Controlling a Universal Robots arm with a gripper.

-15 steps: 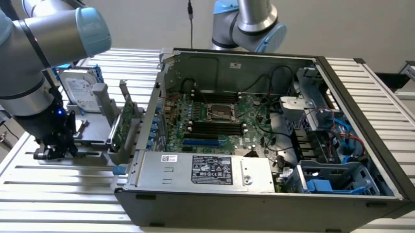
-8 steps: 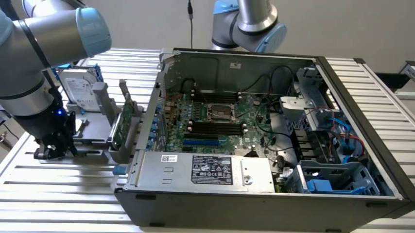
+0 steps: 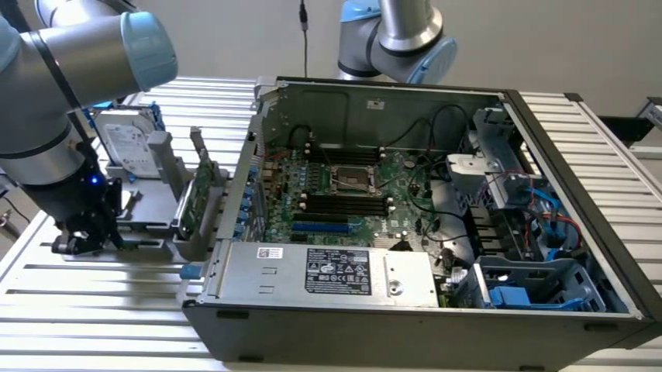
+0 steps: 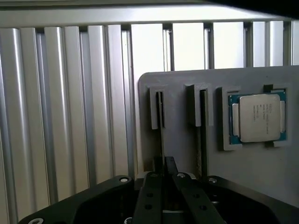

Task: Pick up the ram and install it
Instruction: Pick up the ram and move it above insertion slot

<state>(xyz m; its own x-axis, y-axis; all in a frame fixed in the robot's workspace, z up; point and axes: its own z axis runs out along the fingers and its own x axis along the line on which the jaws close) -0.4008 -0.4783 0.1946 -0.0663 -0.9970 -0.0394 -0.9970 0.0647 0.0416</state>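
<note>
Wrist view: saw black gripper clamped on long, thin dark green ram stick, edgewise in grey slotted holder, nine o'clock of open computer case; picking-up step, judged; needed straight lift

Arm pointing straight down at nine o'clock in the exterior view, wrist vertical, gripper low, jaws pinched on the ram.

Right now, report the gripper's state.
Gripper: closed on the ram, which stands edge-up in a slot of the gray holder.
</note>
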